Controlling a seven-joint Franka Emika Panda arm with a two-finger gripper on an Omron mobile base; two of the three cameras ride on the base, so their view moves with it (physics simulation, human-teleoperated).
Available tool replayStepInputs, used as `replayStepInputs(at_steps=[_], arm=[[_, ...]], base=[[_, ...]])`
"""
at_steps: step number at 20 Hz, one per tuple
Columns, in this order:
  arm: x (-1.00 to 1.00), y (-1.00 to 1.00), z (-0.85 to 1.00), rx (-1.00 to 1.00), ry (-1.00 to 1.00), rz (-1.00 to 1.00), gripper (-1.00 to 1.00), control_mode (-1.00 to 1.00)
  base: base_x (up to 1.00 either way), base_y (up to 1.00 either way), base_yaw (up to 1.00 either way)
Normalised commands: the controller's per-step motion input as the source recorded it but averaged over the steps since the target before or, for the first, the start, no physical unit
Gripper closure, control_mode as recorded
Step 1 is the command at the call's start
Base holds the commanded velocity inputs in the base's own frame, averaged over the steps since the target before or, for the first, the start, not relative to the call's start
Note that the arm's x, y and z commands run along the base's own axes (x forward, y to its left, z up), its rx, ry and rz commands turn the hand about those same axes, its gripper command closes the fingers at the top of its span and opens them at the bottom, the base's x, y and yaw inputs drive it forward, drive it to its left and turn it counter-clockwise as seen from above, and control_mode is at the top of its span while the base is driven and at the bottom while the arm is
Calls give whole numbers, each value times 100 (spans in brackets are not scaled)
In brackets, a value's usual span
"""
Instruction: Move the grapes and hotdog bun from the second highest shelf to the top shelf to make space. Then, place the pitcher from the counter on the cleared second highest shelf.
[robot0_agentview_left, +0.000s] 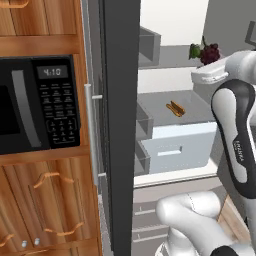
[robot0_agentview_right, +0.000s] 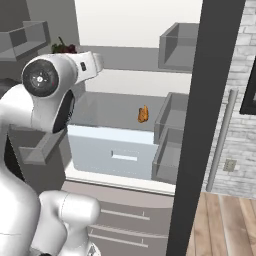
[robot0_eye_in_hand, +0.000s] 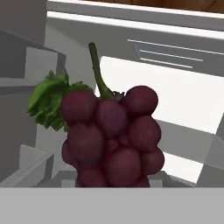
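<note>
Fridge (robot0_agentview_left: 172, 150): door open; pale interior with shelves, a white drawer below and door bins to the side.
Arm (robot0_agentview_left: 235, 130): reaches from the base up into the fridge interior, wrist raised to the level of the upper shelf.
Top shelf (robot0_agentview_right: 130, 62): thin grey plate across the upper interior; the stretch in front of the hand looks free.
Second highest shelf (robot0_agentview_left: 165, 102): grey plate over the white drawer; one item on it.
Gripper (robot0_agentview_left: 212, 62): jaws drawn in close around the grapes; fingertips themselves are hidden behind the fruit in the hand view.
Grapes (robot0_eye_in_hand: 111, 135): dark red cluster with green leaf and stem, held right before the hand camera; in the left base view it sits at the wrist, at upper-shelf height, off the lower shelf.
Hotdog bun (robot0_agentview_left: 175, 108): lying alone near the middle of the second highest shelf, well apart from the hand.
Step in hand: carrying the grapes to the top shelf, first of the three moves.
Whether the grapes touch the shelf: cannot tell.
Next move, judged: set the cluster down on the top shelf, toward the back so the bun has room, then release and withdraw clear before going down for the bun.
</note>
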Motion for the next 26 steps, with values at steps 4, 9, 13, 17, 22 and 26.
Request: replayStepInputs(at_steps=[4, 9, 13, 17, 22, 26], arm=[[67, -9, 12, 2, 12, 0, 100, -100], [65, 0, -19, 0, 5, 0, 100, -100], [60, 0, -39, 0, 5, 1, 100, -100], [58, 0, -35, 0, 2, 1, 100, -100], [69, 0, -10, 0, 4, 0, 100, -100], [87, 0, 0, 0, 21, 0, 100, -100]], base=[[0, 0, 0], [0, 0, 0], [0, 0, 0], [0, 0, 0], [0, 0, 0], [0, 0, 0]])
